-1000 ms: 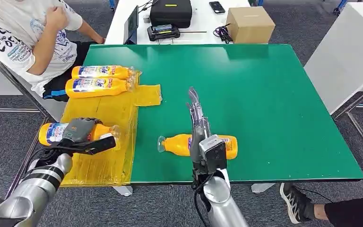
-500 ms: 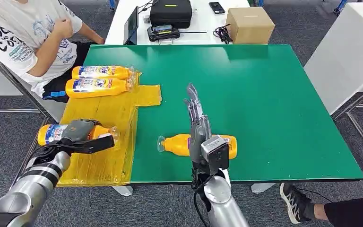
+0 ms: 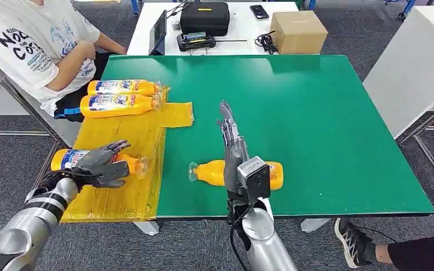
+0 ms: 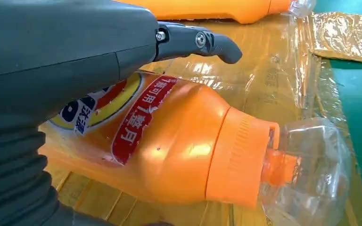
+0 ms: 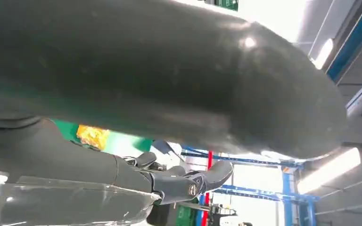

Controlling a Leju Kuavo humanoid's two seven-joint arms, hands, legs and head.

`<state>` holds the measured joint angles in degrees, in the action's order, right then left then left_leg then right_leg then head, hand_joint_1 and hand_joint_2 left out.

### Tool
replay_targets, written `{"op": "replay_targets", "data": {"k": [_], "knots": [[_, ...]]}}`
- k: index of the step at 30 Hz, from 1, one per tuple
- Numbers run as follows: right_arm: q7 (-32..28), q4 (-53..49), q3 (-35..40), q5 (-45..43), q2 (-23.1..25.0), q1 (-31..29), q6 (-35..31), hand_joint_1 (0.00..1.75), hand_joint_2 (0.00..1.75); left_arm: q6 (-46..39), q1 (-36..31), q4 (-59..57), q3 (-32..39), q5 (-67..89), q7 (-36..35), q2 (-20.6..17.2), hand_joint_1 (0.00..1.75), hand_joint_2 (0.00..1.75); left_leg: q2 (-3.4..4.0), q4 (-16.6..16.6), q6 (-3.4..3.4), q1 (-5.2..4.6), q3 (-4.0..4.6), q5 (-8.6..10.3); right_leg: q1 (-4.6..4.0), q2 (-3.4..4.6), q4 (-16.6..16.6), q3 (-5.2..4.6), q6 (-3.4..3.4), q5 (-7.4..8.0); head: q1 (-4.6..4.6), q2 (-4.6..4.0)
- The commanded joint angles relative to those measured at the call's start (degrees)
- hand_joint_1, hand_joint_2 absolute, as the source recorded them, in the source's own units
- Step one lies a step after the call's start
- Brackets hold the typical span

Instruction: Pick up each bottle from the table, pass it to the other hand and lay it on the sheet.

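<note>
An orange bottle [image 3: 66,159] lies on the yellow sheet [image 3: 130,132] near the table's front left. My left hand [image 3: 103,164] hovers over its middle with fingers spread, not gripping. In the left wrist view the bottle [image 4: 179,146] rests on the sheet [image 4: 283,70] and my thumb [image 4: 198,41] stands clear above it. Two more bottles [image 3: 121,86] [image 3: 118,104] lie side by side at the sheet's far end. Another bottle [image 3: 209,172] lies on the green table [image 3: 328,113]; my right hand [image 3: 230,135] is raised above it, fingers straight, holding nothing.
A person [image 3: 34,45] sits at the table's far left corner. Behind the green table a white table carries a black case [image 3: 204,14], a cardboard box [image 3: 298,31] and a tablet [image 3: 158,31]. A shoe [image 3: 350,240] shows at the front right.
My left hand has spread its fingers and let go of the bottle, which now lies on the sheet. The right hand has hardly moved.
</note>
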<state>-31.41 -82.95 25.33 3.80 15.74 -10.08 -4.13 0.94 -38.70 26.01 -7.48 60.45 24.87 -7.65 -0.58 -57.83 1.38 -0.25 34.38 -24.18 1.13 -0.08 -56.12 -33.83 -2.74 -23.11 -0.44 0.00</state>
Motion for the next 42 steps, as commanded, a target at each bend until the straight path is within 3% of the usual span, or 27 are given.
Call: {"op": "replay_targets", "data": {"k": [1,5,10,13,17,18,20,21,28,33,38,39,42], "knots": [[0.8,6.8,0.3,-0.9,-0.3,-3.2,-0.8,0.0,0.0,8.2,4.8,-1.8,2.3,-8.9,3.2,-0.3,0.0,0.0,0.25,0.1,-0.05,0.0,-0.24,-0.03,0.0,0.22,0.1,0.15,0.07,0.03,0.0,0.0],[0.8,7.2,0.6,-0.9,-0.3,-3.4,-0.8,0.0,0.0,9.0,5.9,-0.2,3.5,-13.0,5.5,0.4,0.0,0.0,0.24,0.1,-0.05,-0.01,-0.34,-0.03,0.0,0.21,0.1,0.27,0.07,0.02,0.0,0.0],[1.0,6.6,0.9,-0.2,-0.5,-2.8,-2.1,0.0,0.0,-1.7,5.9,3.2,7.7,-19.6,5.8,5.4,0.0,0.0,0.09,0.1,-0.05,0.02,-0.29,-0.02,-0.02,0.06,0.1,0.29,0.07,0.0,0.0,0.0],[1.3,6.6,1.5,0.3,-0.4,-2.5,-2.8,0.0,0.0,-14.8,6.2,7.1,10.7,-22.3,7.8,8.2,0.0,0.0,-0.1,0.0,-0.06,0.04,-0.17,0.01,-0.04,-0.12,0.1,0.21,0.08,-0.01,0.02,0.0],[1.3,6.6,1.5,0.3,-0.3,-2.5,-2.8,0.0,0.0,-14.8,6.0,7.2,10.5,-22.2,7.5,8.3,0.0,0.0,-0.03,0.0,-0.07,0.06,0.01,0.0,-0.07,-0.05,0.0,0.01,0.08,0.0,0.0,0.0],[1.3,6.7,1.6,0.3,-0.4,-2.6,-2.9,0.0,0.0,-17.3,6.3,8.0,10.7,-21.8,7.7,8.3,0.0,0.0,0.02,0.0,-0.05,0.03,0.02,0.0,-0.03,-0.02,0.0,-0.04,0.05,0.0,0.02,0.0],[1.4,7.7,2.3,0.4,-0.3,-3.0,-3.2,0.0,0.0,-38.7,7.3,10.8,12.6,-18.8,14.0,9.5,0.0,0.0,0.08,0.0,-0.07,0.04,0.01,-0.02,-0.05,0.02,0.0,-0.04,0.08,0.0,-0.02,0.0],[1.3,8.4,2.9,1.1,-0.3,-3.2,-4.1,0.0,0.0,-40.4,7.9,13.1,13.9,-21.5,15.1,10.4,0.0,0.0,0.06,0.0,-0.07,0.06,0.0,-0.03,-0.07,0.0,0.1,-0.02,0.08,-0.01,0.0,0.0],[1.2,8.8,4.2,4.3,-1.1,-3.5,-6.8,0.0,0.0,-40.8,9.4,18.1,15.0,-25.8,15.1,11.5,0.0,0.0,0.11,-0.1,-0.08,0.12,0.12,-0.06,-0.14,0.06,0.0,-0.13,0.09,-0.02,0.0,0.0],[8.5,9.7,3.8,17.1,-5.9,-3.3,-11.9,0.0,0.0,-21.3,11.9,23.9,20.6,-47.1,11.5,15.2,0.0,0.0,0.01,0.0,-0.05,0.1,0.21,-0.01,-0.12,-0.05,0.1,-0.18,0.06,0.0,0.0,0.0],[8.1,9.7,2.6,17.4,-6.1,-2.9,-11.2,0.0,0.0,-20.6,13.1,24.9,20.1,-47.6,11.4,15.2,0.0,0.0,0.0,0.0,-0.06,0.09,0.14,-0.05,-0.11,-0.06,0.1,-0.1,0.08,-0.03,0.02,0.0],[9.9,10.1,2.8,19.6,-6.5,-3.2,-11.6,0.0,1.75,-18.6,13.2,25.2,20.6,-49.7,10.9,15.4,0.0,0.0,0.01,0.0,-0.06,0.07,0.2,-0.05,-0.09,-0.04,0.1,-0.17,0.07,-0.03,0.0,0.0],[17.8,12.4,2.4,28.4,-10.6,-4.4,-12.1,0.0,1.75,-13.4,15.5,27.3,20.4,-53.9,8.8,16.1,0.0,0.0,0.03,0.0,-0.05,0.05,0.23,-0.01,-0.07,-0.02,0.1,-0.23,0.05,0.0,0.0,0.0]]}}
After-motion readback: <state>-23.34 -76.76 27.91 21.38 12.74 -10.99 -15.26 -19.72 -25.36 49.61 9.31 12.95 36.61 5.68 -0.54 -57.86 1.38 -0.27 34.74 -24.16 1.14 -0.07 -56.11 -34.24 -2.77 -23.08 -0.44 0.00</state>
